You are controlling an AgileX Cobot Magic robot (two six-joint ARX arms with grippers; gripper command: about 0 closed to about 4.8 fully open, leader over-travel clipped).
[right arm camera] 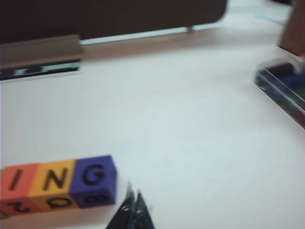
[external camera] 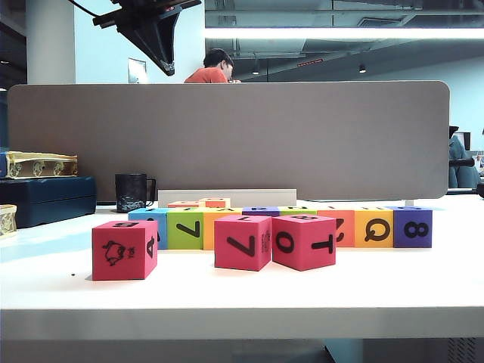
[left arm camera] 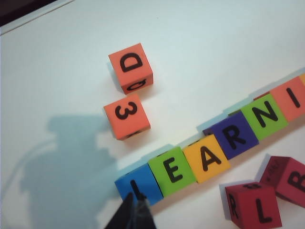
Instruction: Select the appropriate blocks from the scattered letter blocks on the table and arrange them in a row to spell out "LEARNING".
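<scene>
The letter blocks form a row on the table (external camera: 242,299) that reads LEARNING. In the left wrist view it shows a blue L (left arm camera: 138,186), green E (left arm camera: 174,171), yellow A (left arm camera: 207,158), purple R (left arm camera: 233,138), green N (left arm camera: 264,116) and orange I (left arm camera: 290,99). The right wrist view shows its end: I (right arm camera: 16,183), orange N (right arm camera: 52,181), purple G (right arm camera: 94,179). My left gripper (left arm camera: 136,204) hangs shut and empty high over the L block, and shows in the exterior view (external camera: 168,68). My right gripper (right arm camera: 133,193) is shut and empty high above the table, clear of the G block.
Three red-pink blocks (external camera: 125,249) (external camera: 242,242) (external camera: 304,242) stand in front of the row. Two orange blocks, D (left arm camera: 131,67) and 3 (left arm camera: 127,115), lie behind it. A black mug (external camera: 131,192) and the grey partition (external camera: 227,136) stand at the back. A clear box (right arm camera: 281,90) lies off to the side.
</scene>
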